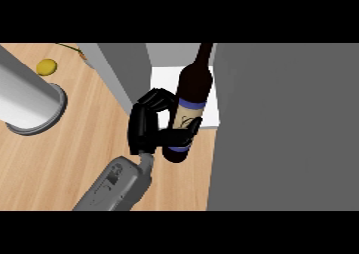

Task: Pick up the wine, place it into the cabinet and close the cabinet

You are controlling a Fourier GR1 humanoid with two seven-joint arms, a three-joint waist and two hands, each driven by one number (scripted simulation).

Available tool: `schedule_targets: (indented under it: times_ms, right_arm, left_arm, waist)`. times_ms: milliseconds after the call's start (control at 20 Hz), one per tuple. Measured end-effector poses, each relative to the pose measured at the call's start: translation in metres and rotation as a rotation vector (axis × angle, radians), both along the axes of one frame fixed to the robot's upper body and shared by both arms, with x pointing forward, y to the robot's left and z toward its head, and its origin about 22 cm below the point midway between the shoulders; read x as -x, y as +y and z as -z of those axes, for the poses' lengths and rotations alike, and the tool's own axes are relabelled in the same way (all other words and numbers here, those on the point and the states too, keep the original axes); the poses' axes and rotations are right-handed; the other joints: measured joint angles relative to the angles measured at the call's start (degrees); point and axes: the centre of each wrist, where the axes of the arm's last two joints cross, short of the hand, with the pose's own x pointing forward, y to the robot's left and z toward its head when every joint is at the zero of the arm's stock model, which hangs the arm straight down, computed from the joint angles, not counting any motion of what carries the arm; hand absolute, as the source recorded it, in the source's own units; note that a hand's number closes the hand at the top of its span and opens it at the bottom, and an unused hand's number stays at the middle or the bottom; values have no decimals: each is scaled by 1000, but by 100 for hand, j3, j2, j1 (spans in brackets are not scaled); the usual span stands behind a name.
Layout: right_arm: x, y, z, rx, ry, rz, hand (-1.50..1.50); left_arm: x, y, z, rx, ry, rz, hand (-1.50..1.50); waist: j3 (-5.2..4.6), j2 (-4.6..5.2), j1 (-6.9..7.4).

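The wine bottle (194,84) is dark with a cream label and blue bands. It tilts with its neck pointing away, toward the cabinet's white inside (166,79), and its base nearer me over the wooden counter. My left hand (144,126) is shut on the bottle's lower half from the left. Its thumb crosses the label and its fingers curl by the upper blue band. The cabinet's grey door (285,129) stands open and fills the right side of the view. My right hand does not show.
A wide grey cylinder (18,96) stands on the counter (58,158) at the left. A small yellow round thing (46,66) lies behind it. The cabinet's grey side wall (127,67) rises just left of the opening.
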Motion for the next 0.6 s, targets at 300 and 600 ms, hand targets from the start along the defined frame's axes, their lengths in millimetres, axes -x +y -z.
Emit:
schedule_targets:
  times_ms: [300,600]
  right_arm:
    - [1,-4,1,3,0,9,-150]
    - [-1,-3,0,4,4,0,-150]
  left_arm:
    - [-6,-3,23,-16,28,-15,150]
    - [-11,-7,42,-16,38,-30,150]
  waist:
    - [-1,-1,-22]
    - [-4,7,-50]
